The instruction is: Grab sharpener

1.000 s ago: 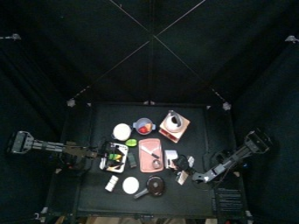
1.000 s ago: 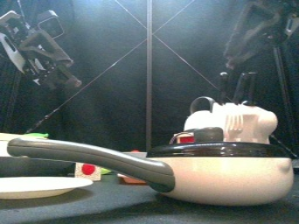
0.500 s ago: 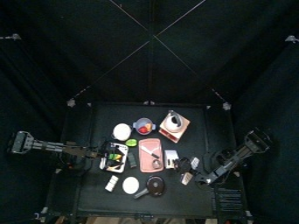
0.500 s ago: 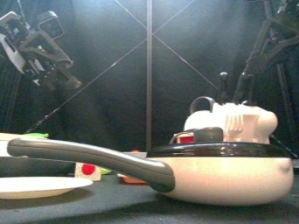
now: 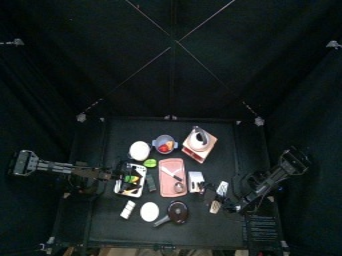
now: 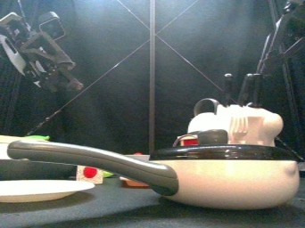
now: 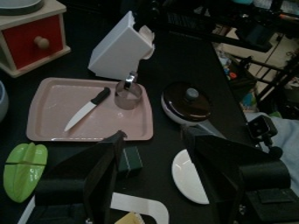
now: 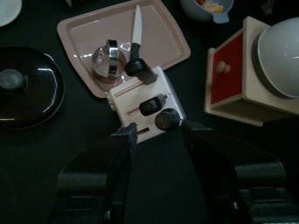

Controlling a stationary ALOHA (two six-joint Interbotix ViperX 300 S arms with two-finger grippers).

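Since the earlier frame the right arm has been swung toward the right edge of the front view, so the right hand (image 8: pixel 158 134) is now lined up over the white knife block — jaws spread, nothing grasped, grab not yet made. The knife block is stood on the surface (image 5: pixel 227 135) just beside the pink tray (image 8: pixel 163 39), its long axis seemingly pointing from tray toward that hand. The left hand (image 7: pixel 149 147) is parked at the left — likewise spread and empty.

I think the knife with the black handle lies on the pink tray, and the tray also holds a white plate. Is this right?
Not quite. The knife does lie on the pink tray, but beside it stands a small metal cup, not a white plate; the left wrist view shows it.
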